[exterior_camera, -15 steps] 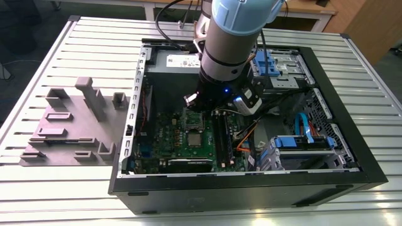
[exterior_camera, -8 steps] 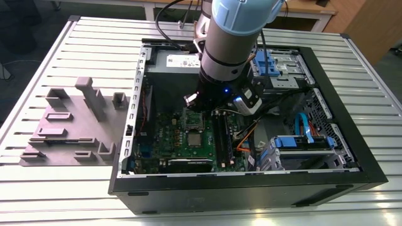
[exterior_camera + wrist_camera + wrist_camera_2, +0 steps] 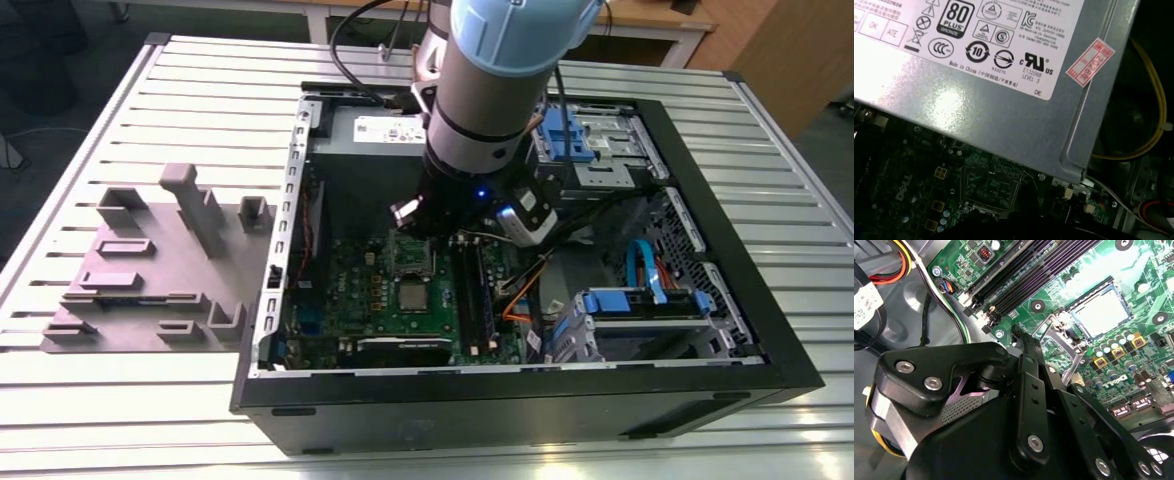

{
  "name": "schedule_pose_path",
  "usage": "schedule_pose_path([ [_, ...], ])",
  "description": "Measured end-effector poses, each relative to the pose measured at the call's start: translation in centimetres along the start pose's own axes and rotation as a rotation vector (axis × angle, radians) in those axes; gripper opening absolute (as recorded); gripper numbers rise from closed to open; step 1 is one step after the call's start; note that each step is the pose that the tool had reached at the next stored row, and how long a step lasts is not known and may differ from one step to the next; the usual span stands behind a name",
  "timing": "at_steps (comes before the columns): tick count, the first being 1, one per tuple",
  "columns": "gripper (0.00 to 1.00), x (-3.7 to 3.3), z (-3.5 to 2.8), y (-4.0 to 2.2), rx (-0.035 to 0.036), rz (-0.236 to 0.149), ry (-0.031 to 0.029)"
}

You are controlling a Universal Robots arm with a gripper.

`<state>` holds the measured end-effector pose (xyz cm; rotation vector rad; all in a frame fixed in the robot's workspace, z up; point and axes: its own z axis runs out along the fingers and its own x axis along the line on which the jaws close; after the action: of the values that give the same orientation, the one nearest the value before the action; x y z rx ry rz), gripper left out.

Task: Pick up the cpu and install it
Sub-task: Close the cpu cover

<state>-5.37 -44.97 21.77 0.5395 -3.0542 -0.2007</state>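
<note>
Gripper [image 3: 443,225], clenched on nothing, hangs near one seated cpu [image 3: 1101,310].

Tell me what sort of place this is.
Probably a robotics lab or test workshop: a silver-and-blue robot arm reaches into an open black desktop computer case lying on a ribbed metal table, beside a grey fixture tray with upright blocks.

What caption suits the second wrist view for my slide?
Claw above the motherboard, with the silvery cpu lying in its socket beside the long black memory slots.
</note>
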Motion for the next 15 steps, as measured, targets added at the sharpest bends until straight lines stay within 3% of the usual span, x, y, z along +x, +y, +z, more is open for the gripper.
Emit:
schedule_pose_path([
  [5,0.1,0.06,-0.21,-0.17,-0.0022,0.0,-0.0005],
  [12,0.1,0.12,-0.48,-0.47,-0.0142,-0.001,-0.0044],
  [15,0.1,0.16,-0.53,-0.62,-0.0159,-0.001,-0.0049],
])
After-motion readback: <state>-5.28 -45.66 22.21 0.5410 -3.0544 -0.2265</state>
